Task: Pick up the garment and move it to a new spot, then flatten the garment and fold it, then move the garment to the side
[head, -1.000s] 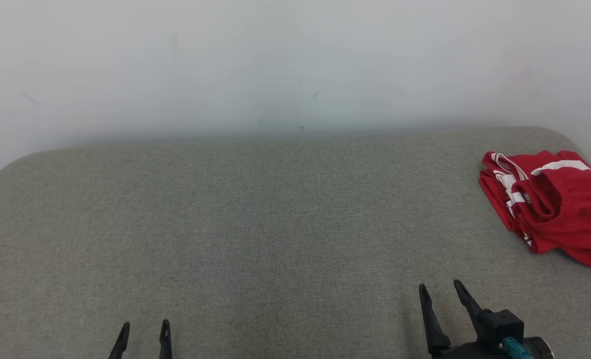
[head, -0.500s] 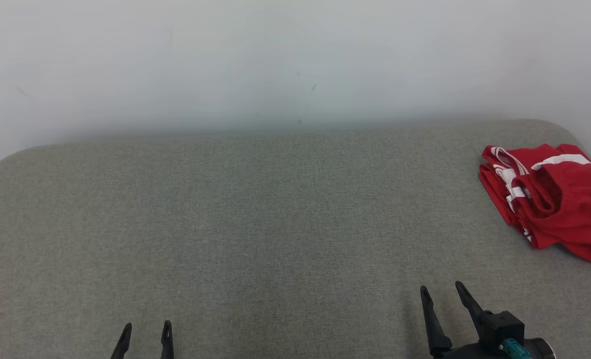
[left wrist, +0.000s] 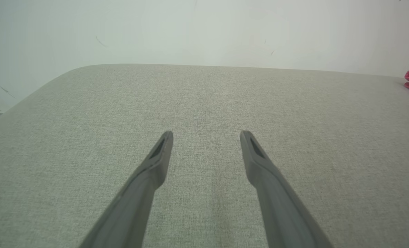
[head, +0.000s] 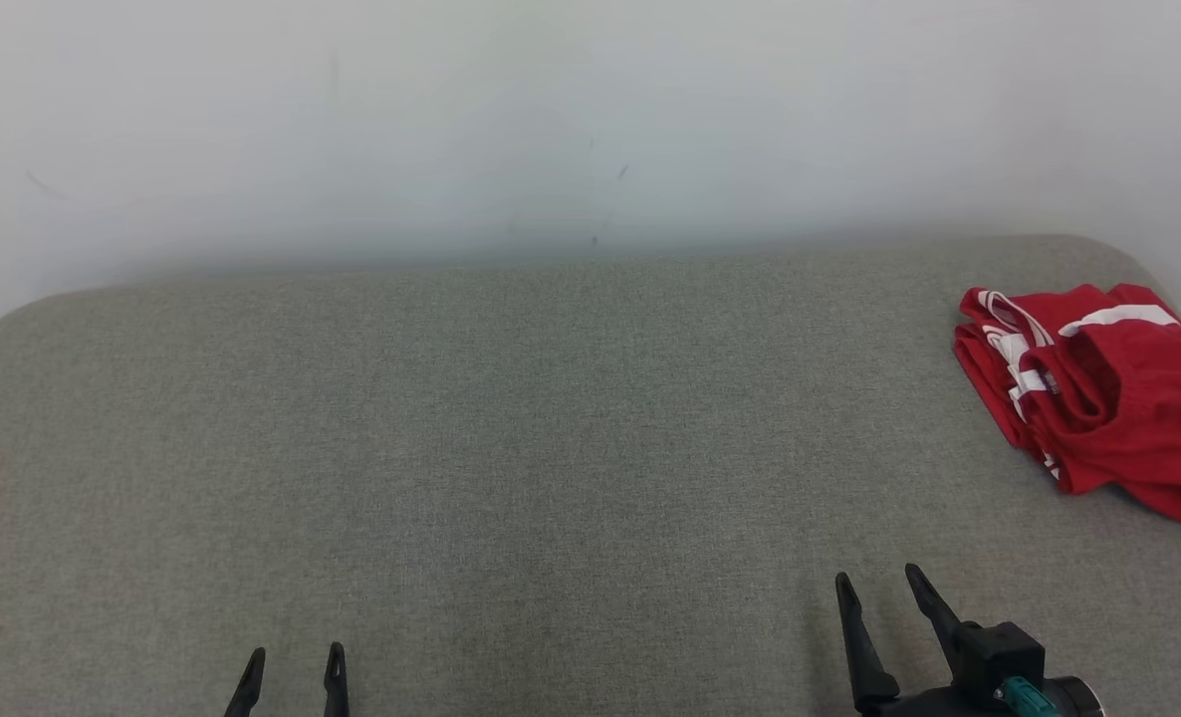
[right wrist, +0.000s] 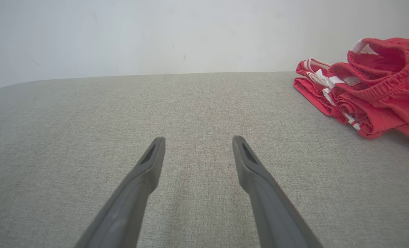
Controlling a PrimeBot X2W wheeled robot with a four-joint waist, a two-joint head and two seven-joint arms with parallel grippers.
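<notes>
- The red garment (head: 1088,398) with white stripes sits at the far right of the head view, a bit above mid-height, and runs off the right edge of the frame. It's lying on the grey padded surface (head: 551,448), close to that surface's rounded upper-right corner.
- It's bunched into layers, with the elastic waistband on top and the stripes stacked along its left edge. It's definitely not spread flat. Whether that counts as a rough fold or just a heap, I honestly can't call.
- The left gripper (head: 292,665) pokes up at the lower left of the frame, fingers apart with nothing between them. The right gripper (head: 879,588) is at the lower right, also spread wide and empty. Both are well apart from the garment, with the right one nearer.
- Step in hand: imo this fits two stages. Either the garment is sitting in a pile, waiting to be grabbed and carried toward the middle, or it's been folded and parked off to the side and the job is basically wrapped.
- So I'm not calling a next move. If the cloth does get reached for, it's on the right arm's side. I'd guess soft layered fabric like that comes up one layer at a time unless it's pinched deep.
</notes>
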